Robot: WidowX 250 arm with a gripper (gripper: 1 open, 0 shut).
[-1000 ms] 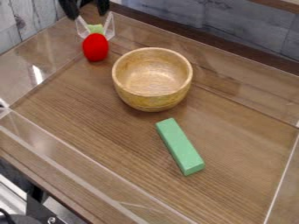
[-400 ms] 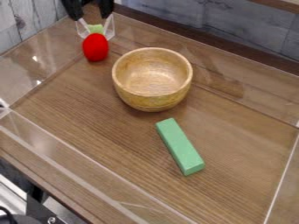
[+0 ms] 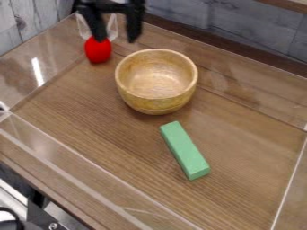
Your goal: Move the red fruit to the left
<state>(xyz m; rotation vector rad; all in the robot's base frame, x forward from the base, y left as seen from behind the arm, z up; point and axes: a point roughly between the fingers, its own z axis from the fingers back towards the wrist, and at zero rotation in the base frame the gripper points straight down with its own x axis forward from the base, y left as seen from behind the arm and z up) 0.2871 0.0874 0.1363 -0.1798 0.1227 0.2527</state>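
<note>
One round red fruit (image 3: 99, 52) beside smooth wooden bowl (image 3: 157, 81), claw (image 3: 96, 31) spread.

1 red fruit (image 3: 99, 52), 1 green block (image 3: 185, 150)

The red fruit (image 3: 97, 50) lies just below the open gripper (image 3: 99, 23), the wooden bowl (image 3: 157, 79) beyond it to the right, the green block (image 3: 185, 150) well apart, lower right

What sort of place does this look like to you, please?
It looks like a robotics lab's test table: a robot arm reaches over the wooden tabletop, where a toy-like red fruit, a wooden bowl and a green block are set out.
</note>
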